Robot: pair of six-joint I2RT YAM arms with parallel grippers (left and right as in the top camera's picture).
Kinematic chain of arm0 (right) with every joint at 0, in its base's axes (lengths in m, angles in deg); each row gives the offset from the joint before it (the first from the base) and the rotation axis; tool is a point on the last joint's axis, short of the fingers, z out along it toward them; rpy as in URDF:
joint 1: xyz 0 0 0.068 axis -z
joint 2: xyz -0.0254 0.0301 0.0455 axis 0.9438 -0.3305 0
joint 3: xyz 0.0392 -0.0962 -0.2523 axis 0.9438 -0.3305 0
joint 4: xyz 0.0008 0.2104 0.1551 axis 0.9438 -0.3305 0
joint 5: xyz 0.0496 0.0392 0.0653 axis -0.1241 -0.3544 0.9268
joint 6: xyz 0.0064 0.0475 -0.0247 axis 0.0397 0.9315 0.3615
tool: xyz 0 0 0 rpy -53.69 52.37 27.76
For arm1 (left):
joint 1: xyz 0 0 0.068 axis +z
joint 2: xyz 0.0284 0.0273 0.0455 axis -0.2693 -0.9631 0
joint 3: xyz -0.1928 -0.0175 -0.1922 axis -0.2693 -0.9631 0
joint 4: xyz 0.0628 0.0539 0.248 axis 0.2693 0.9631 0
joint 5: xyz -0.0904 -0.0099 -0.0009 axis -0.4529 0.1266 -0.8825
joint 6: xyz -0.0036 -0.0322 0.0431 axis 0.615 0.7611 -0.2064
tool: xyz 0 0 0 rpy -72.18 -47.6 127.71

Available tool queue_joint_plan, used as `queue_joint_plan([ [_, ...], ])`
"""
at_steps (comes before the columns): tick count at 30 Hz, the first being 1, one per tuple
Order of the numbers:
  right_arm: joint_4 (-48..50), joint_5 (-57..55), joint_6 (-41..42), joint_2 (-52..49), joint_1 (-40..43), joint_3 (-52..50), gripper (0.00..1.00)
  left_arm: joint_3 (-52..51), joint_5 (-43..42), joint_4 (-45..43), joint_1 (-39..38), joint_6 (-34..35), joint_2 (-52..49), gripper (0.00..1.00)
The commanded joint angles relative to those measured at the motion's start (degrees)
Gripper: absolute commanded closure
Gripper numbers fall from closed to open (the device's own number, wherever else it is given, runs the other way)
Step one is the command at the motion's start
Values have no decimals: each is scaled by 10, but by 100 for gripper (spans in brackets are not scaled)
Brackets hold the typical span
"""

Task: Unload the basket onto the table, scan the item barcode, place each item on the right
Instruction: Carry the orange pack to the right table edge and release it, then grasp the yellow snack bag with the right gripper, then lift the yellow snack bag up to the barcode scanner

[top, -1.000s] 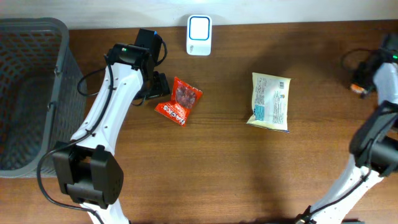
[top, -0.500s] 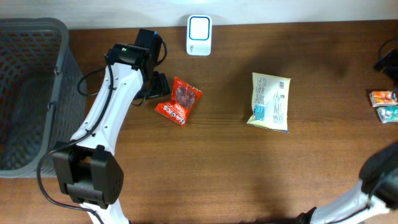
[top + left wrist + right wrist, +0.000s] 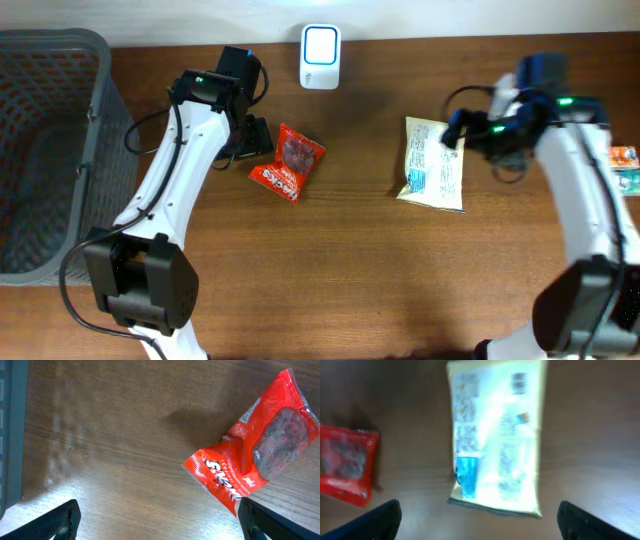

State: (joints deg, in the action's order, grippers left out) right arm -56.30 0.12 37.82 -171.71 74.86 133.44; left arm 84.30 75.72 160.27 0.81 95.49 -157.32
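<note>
Read the overhead view as a clock face, with 12 o'clock at the far edge of the table [image 3: 350,290].

1. Locate the white scanner [image 3: 320,43] at 12 o'clock, standing at the far edge.
2. Locate the red snack pack [image 3: 288,162] just off centre toward 10 o'clock. It lies flat and skewed, with its long axis running from 1 o'clock to 7 o'clock.
3. Locate the cream pouch [image 3: 435,163] at 3 o'clock of centre, well apart from the red pack. It lies flat with its printed back up. In the right wrist view, the barcode [image 3: 518,382] sits near one corner of the pouch, but blur makes it unreadable.
4. Check the left gripper [image 3: 258,135]. It sits just beside the red pack at the pack's 10 o'clock side. In the left wrist view its fingertips [image 3: 55,522] stand wide apart with nothing between them, and the pack lies toward 2 o'clock in that view.
5. Check the right gripper [image 3: 462,128]. It hangs over the pouch's 1 o'clock corner. In the right wrist view its fingertips [image 3: 370,520] stand wide apart, holding nothing.
6. Note the grey mesh basket [image 3: 50,150] at 9 o'clock and two small packets [image 3: 626,168] at the 3 o'clock edge.
</note>
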Motion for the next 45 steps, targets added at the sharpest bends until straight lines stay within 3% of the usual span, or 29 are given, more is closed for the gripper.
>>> queue_joint_plan([
  [1,47,0,3,-24,-35,-46,1,-1,-2,0,3,-7,-1,1],
  [7,85,-22,3,-47,-42,-117,1,-1,-2,0,3,-7,-1,1],
  [10,95,-85,6,-47,-32,-142,1,-1,-2,0,3,-7,-1,1],
  [16,158,-28,17,-48,16,-158,1,-1,-2,-1,3,-7,-1,1],
  [17,172,-30,17,-55,16,-166,4,-1,-2,0,3,-7,-1,1],
  [18,179,-30,19,-65,20,-171,22,-1,-2,0,3,-7,-1,1],
  [23,221,46,46,-119,46,-184,22,-1,-2,-1,3,-7,-1,1],
  [24,222,46,46,-129,45,-184,31,-1,-2,0,3,-7,-1,1],
  [25,222,46,46,-137,45,-184,49,-1,-2,0,3,-7,-1,1],
  [26,220,46,46,-138,45,-183,82,-1,-2,0,3,-7,-1,1],
  [27,220,48,46,-132,45,-181,96,-1,-2,0,3,-7,-1,1],
  [30,170,27,41,-98,45,-130,96,-1,-2,0,3,-7,-1,1],
  [32,70,-130,42,-68,32,-34,96,-1,-2,0,3,-7,-1,1],
  [34,-50,-508,161,-65,-54,65,96,-1,-2,0,3,-7,-1,1],
  [35,-52,-577,195,-69,-87,57,96,-1,-2,0,3,-7,-1,1],
  [39,-43,-752,239,-130,-176,35,96,-1,-2,0,3,-7,-1,1],
  [43,-43,-822,243,-233,-228,35,96,-1,-2,0,3,-7,-1,1],
  [45,-50,-843,243,-271,-257,35,88,-1,-2,0,3,-7,-1,1],
])
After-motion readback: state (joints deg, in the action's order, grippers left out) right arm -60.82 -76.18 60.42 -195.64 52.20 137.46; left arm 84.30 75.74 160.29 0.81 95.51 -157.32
